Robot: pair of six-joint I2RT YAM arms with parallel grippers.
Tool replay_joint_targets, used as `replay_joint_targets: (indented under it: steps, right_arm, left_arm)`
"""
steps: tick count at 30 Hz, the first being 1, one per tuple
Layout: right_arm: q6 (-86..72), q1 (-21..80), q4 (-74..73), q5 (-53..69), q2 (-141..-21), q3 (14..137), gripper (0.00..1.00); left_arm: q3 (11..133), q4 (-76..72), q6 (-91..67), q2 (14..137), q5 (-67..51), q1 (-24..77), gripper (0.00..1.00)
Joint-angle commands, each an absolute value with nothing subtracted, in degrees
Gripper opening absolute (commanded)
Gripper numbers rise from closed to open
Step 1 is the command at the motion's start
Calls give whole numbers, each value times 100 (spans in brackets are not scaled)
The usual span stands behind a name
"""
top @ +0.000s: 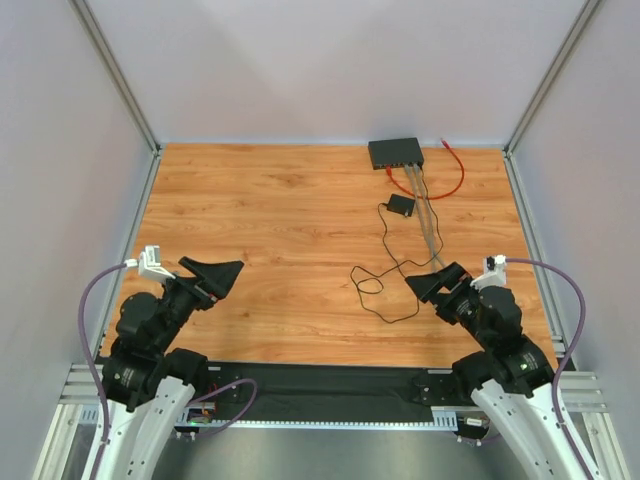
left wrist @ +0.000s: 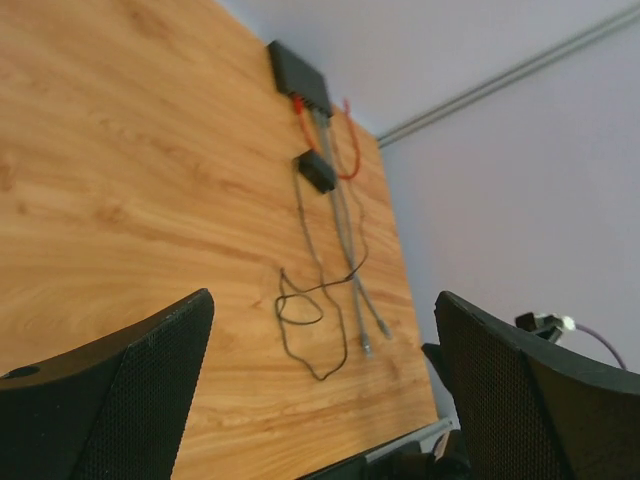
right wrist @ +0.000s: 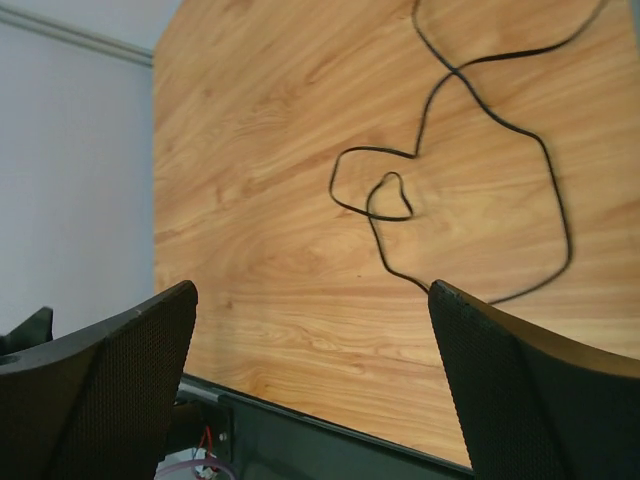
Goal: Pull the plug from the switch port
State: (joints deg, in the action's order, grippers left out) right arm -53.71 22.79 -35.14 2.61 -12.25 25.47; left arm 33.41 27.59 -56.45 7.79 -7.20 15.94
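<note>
A flat black switch box [top: 395, 153] lies at the far right of the wooden table; it also shows in the left wrist view [left wrist: 298, 76]. Grey cables [top: 428, 210] and a red cable [top: 455, 168] run out of its front sockets; the red cable's plug can be made out. My left gripper [top: 213, 275] is open and empty above the near left of the table. My right gripper [top: 440, 282] is open and empty at the near right, above a loop of a thin black cord [right wrist: 470, 150]. Both are far from the switch.
A small black square adapter [top: 401, 206] lies in front of the switch, its thin black cord [top: 385, 275] looping toward the near right. The grey cables' free ends [left wrist: 372, 335] lie near my right gripper. Walls and metal posts [top: 120, 85] enclose the table.
</note>
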Motion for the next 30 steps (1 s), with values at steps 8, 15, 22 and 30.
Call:
replay_joint_targets:
  steps: [8,15,22,30]
  right_arm:
    - [-5105,2276,-4252,-376,-1554,3102,100]
    - [-4439,2259,-5034,-369,-3101,4094,100]
    - [-3683,2268,-5432,158,-3762,4966,100]
    - [-3709,2268,-4756,71,-3822,4982,100]
  left_arm:
    - [3138,3419,-5836,704,-783,1600,100]
    - [3629,4400,-5608,913,-843,1600,99]
    - [4596,5071,-4834,2003,-1012,1600,96]
    - [5097,3983,-4554,2583,-1116,1600,88]
